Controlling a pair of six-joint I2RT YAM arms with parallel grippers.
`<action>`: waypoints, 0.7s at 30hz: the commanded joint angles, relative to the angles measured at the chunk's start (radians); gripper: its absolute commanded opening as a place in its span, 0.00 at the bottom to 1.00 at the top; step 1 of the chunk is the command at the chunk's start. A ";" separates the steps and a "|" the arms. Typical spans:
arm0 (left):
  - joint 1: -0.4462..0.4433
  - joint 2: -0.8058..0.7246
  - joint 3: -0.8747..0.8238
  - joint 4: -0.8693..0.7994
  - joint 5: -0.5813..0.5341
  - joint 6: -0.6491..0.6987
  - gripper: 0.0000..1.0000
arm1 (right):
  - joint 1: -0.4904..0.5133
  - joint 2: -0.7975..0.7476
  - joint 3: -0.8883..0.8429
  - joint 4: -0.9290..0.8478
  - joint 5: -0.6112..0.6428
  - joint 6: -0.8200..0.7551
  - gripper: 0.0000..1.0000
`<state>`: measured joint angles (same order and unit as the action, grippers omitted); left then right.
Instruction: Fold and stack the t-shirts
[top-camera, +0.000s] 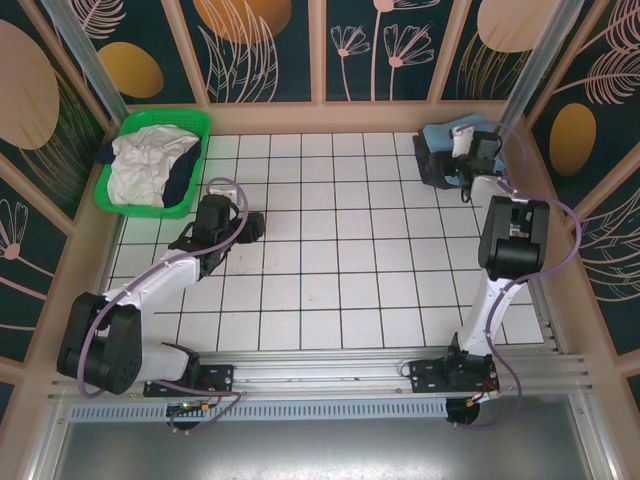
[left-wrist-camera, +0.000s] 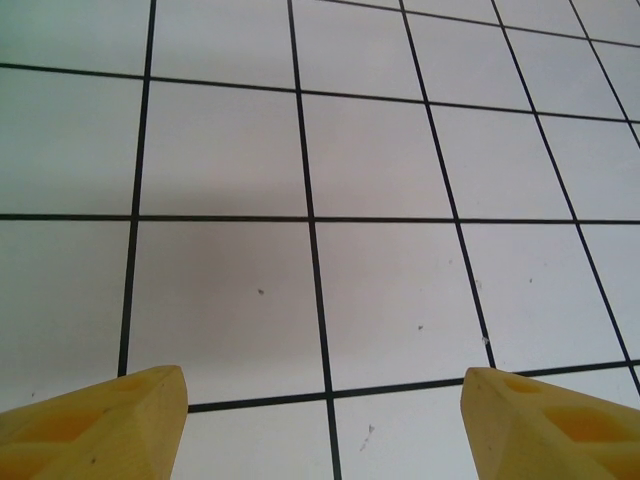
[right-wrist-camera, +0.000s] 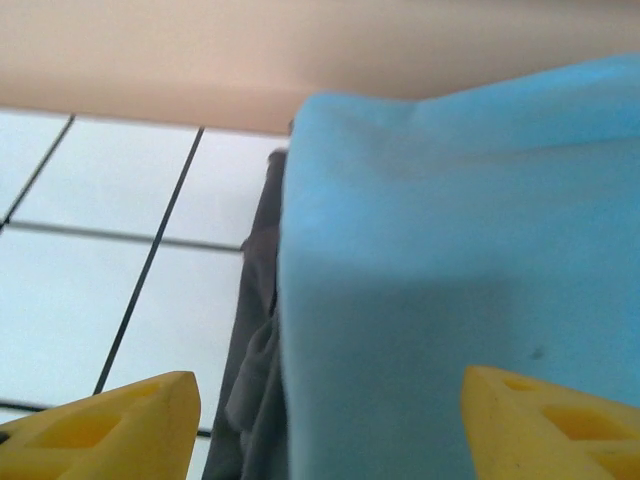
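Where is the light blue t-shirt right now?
Seen from above, the light blue t-shirt lies folded in the far right corner of the table, on top of a dark grey t-shirt, opposite the green basket at far left.

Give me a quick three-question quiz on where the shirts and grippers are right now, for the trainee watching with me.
1. True or false: the blue shirt lies on top of the grey shirt.
2. Where is the white shirt? A in the green basket; B on the blue shirt; C under the grey shirt.
3. Fill in: the right gripper, over the blue shirt, is ____.
Key: 1 true; 2 A; 3 open.
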<state>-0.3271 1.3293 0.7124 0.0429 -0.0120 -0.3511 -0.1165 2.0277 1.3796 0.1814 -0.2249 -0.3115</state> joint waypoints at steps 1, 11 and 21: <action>0.004 -0.038 -0.024 0.034 0.013 0.024 0.73 | 0.034 -0.025 -0.032 0.036 0.121 -0.116 0.70; 0.005 -0.072 -0.044 0.042 0.024 0.028 0.74 | 0.112 0.006 -0.026 -0.044 0.334 -0.177 0.68; 0.004 -0.094 -0.050 0.033 0.025 0.030 0.74 | 0.104 0.002 -0.050 -0.077 0.325 -0.194 0.65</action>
<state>-0.3271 1.2491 0.6632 0.0612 -0.0040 -0.3405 -0.0055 2.0304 1.3457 0.1184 0.1299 -0.4755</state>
